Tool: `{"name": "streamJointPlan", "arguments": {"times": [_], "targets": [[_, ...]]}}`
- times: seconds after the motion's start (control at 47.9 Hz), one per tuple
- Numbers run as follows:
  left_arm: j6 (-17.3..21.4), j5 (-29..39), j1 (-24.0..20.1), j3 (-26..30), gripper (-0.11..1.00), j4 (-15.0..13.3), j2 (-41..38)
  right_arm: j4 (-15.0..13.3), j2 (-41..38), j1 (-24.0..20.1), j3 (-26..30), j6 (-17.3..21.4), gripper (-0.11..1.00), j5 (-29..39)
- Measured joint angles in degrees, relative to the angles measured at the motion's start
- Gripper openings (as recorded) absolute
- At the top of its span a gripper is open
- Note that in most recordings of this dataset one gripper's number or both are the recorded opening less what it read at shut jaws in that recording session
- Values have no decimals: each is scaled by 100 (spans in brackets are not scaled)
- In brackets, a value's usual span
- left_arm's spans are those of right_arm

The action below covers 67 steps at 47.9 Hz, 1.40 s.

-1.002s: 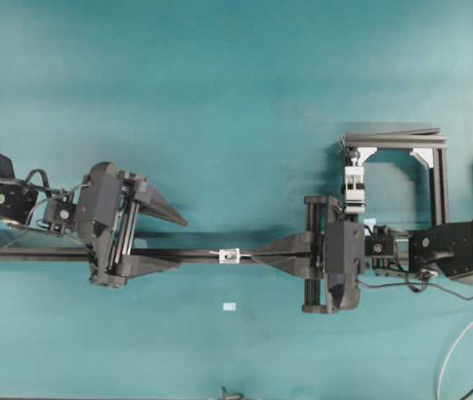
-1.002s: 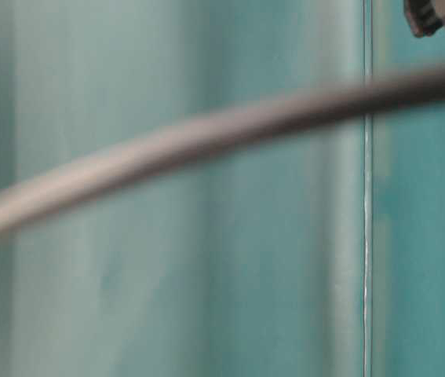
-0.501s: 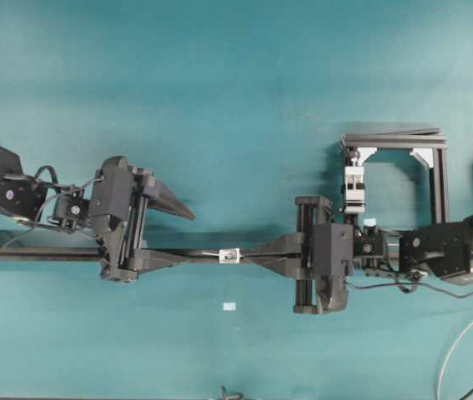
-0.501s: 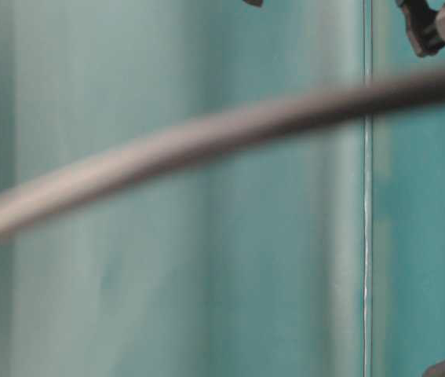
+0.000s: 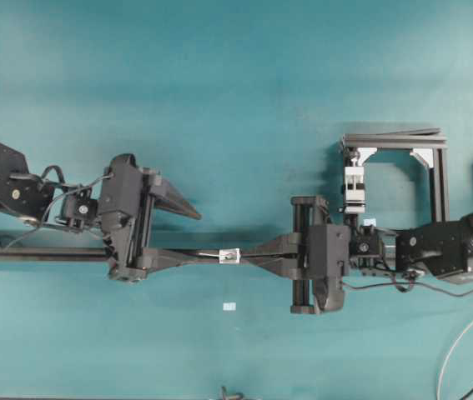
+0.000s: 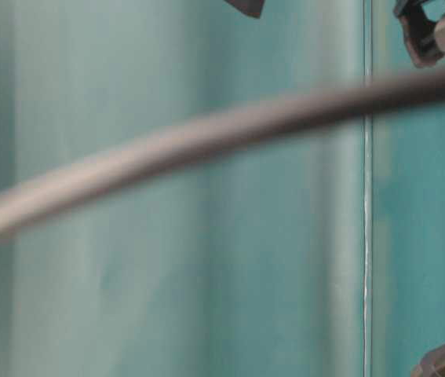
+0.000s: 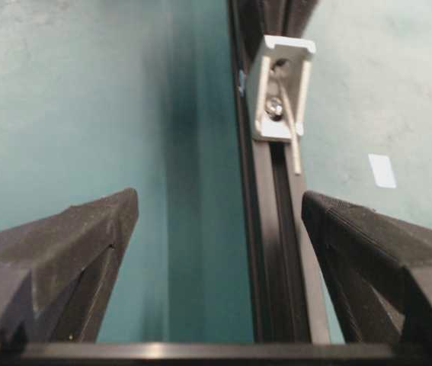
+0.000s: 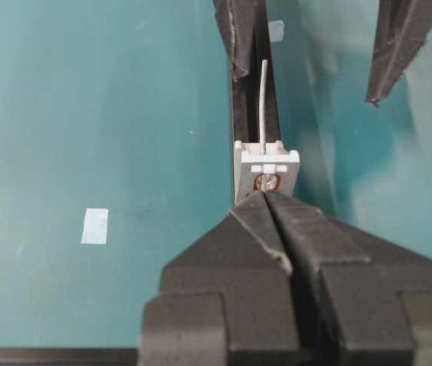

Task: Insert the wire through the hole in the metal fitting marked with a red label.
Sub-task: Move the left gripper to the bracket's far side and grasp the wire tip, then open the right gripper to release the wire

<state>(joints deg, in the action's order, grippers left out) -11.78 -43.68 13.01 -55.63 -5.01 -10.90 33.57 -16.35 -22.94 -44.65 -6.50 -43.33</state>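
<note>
On the teal table (image 5: 236, 83), a long black rail (image 5: 36, 253) runs in from the left edge. The left gripper (image 5: 194, 233) sits over it with its jaws spread wide, one finger (image 5: 173, 200) angled to the far side and the other lying along the rail; nothing is between them. In the left wrist view the rail passes up between the two open fingers.

Just right of that gripper's tips, the metal fitting (image 5: 230, 256) sits on the rail, a small silvery-white square block. In the right wrist view a red mark shows on its near face, and the thin whitish wire (image 8: 264, 99) comes out of its far side, pointing toward the left gripper.

A small pale tag (image 5: 229, 307) lies on the table nearer the camera.

Right of the fitting, the right gripper (image 5: 251, 254) has its jaws pressed together, tips right at the fitting where the wire enters.

Farther right stands a black frame (image 5: 436, 167) with a white clamp block (image 5: 354, 185).
</note>
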Motion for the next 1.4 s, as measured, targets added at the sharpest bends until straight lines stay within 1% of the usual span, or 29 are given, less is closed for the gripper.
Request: {"name": "streamJointPlan", "arguments": {"times": [0.271,0.397,0.459,0.501,0.668,0.731,0.814,0.898,1.399], "targets": [[-35,211,-18,193,67,-9,-9,0,0,9,0,0,-1,0],[-35,325,-18,272,64,0,0,0,0,9,0,0,-1,0],[-35,413,-18,308,57,0,0,0,0,9,0,0,-1,0],[-35,466,-18,334,49,0,-9,0,0,9,0,0,-1,0],[-35,554,-9,378,10,0,0,-9,0,9,0,0,-1,0],[-35,562,9,396,1,0,0,0,0,9,0,0,-1,0],[-35,562,35,404,-8,26,0,0,0,9,0,0,-1,0],[-35,562,62,413,-10,44,0,-9,0,9,0,0,-1,9],[-35,606,132,413,-10,53,0,0,0,9,0,53,-1,44]]}}
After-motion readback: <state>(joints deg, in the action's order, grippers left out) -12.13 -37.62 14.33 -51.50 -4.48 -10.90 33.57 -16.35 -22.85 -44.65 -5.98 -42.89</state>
